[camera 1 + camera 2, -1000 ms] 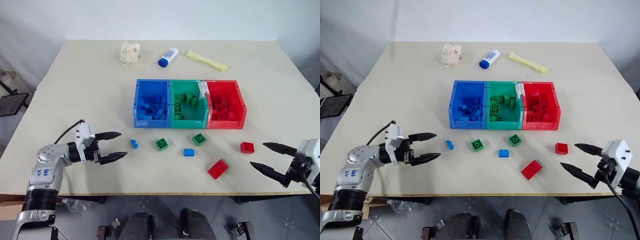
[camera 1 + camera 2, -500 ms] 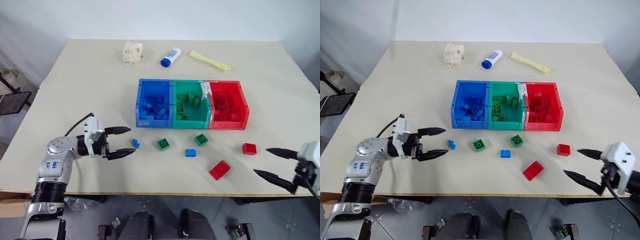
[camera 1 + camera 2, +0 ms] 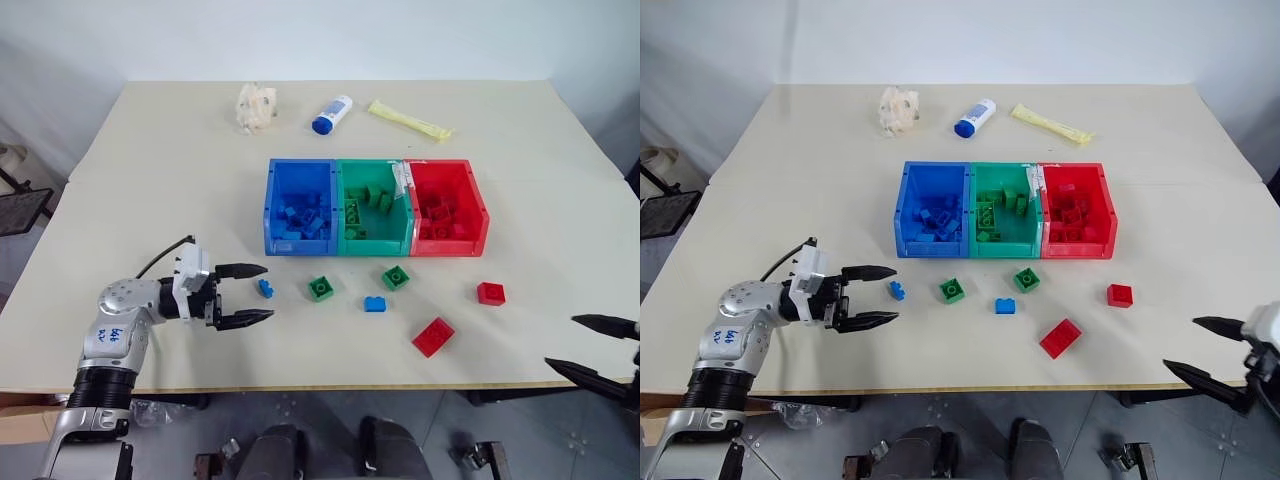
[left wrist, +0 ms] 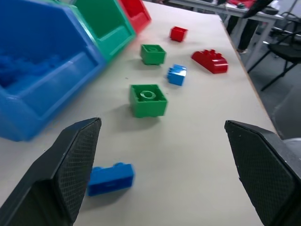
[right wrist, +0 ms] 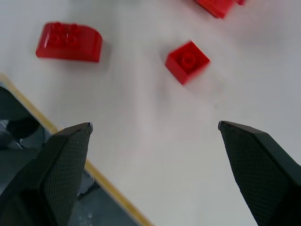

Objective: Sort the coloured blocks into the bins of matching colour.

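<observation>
Three joined bins stand mid-table: blue (image 3: 298,243), green (image 3: 372,246) and red (image 3: 450,246), each holding blocks of its own colour. Loose in front of them lie a small blue block (image 3: 265,289), two green blocks (image 3: 321,288) (image 3: 396,277), another blue block (image 3: 375,304), a red square block (image 3: 490,293) and a red oblong block (image 3: 434,337). My left gripper (image 3: 269,292) is open and level, its fingertips to either side of the small blue block (image 4: 110,179). My right gripper (image 3: 561,341) is open at the table's front right corner, apart from the red blocks (image 5: 187,61).
At the back of the table lie a white bottle with a blue cap (image 3: 332,113), a yellow packet (image 3: 410,119) and a crumpled pale wad (image 3: 256,105). The table's front edge (image 5: 108,190) runs close under my right gripper.
My left gripper has moved right, up to the small blue block. My right gripper has drawn back toward the front right corner, away from the red blocks. Both stay open.
</observation>
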